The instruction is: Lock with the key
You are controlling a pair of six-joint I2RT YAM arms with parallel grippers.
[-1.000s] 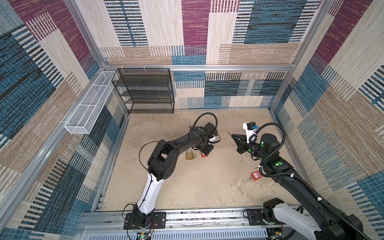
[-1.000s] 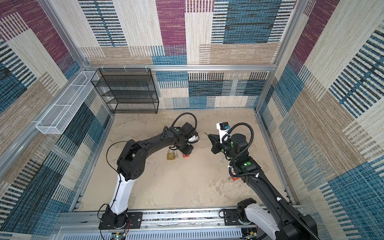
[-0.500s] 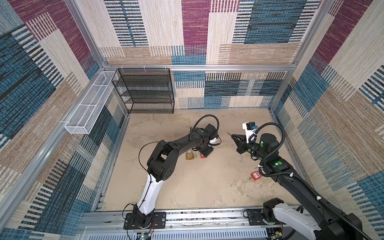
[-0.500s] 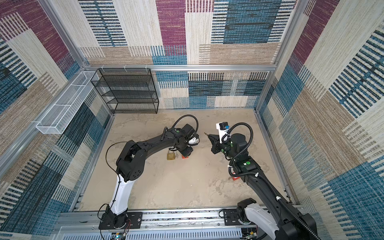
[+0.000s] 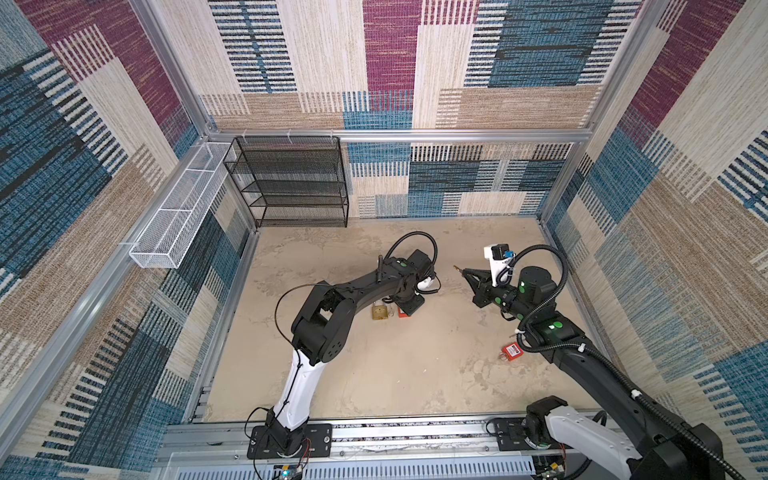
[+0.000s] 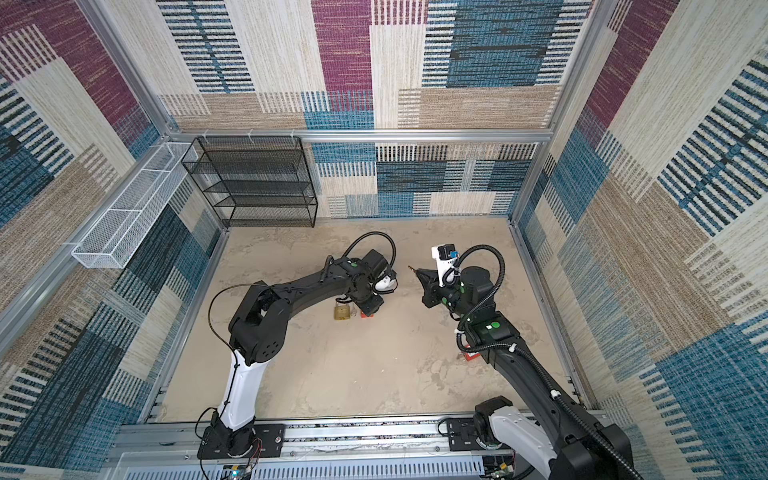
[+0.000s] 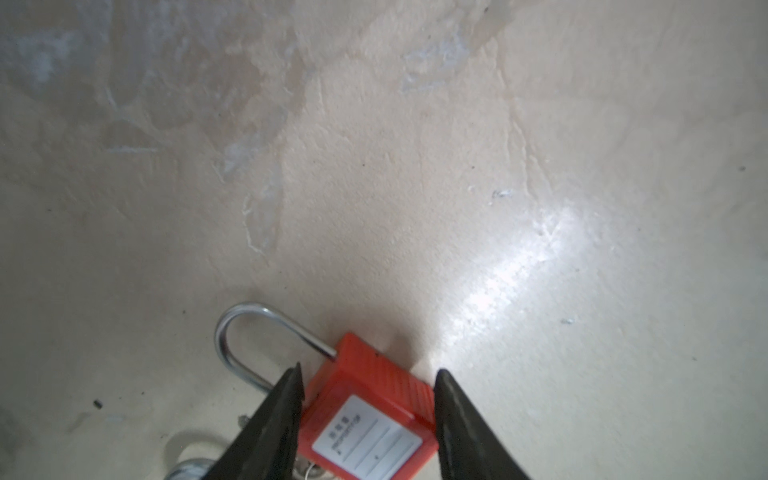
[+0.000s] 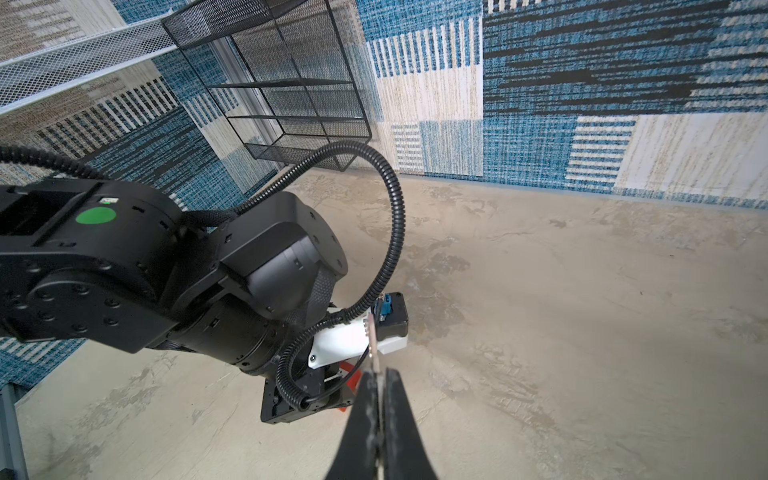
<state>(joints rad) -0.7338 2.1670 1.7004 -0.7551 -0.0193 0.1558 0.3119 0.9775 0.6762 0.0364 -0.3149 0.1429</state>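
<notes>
- The red padlock (image 7: 374,419) sits on the beige tabletop (image 5: 395,374), just below the centre of both top views. There only a sliver of its red (image 5: 402,313) shows under the left arm's wrist.
- The left gripper (image 7: 369,372) is half spread and clamps the padlock's body, one finger against each side.
- The key (image 8: 371,340) sticks out of the right gripper (image 8: 378,374), whose fingers are pressed together on its bow. In a top view the blade tip (image 5: 457,268) is right of centre, raised off the table and well apart from the lock.
- Over the last second almost nothing has shifted. The left grip holds the same width, and the right arm hangs in much the same place, its key aimed toward the left arm. I judge the lock braced and the insertion not yet begun.
- Only the left wrist view shows the steel shackle (image 7: 232,332) and the white label. One shackle leg runs behind a finger, so I cannot tell whether it is seated.
- The right wrist view shows the key's blade only as a thin sliver. It does not show the keyway.
- The top views show the neighbours. A brass padlock (image 5: 379,311) lies just left of the red one, and a stray red padlock (image 5: 512,351) lies at lower right beside the right arm.
</notes>
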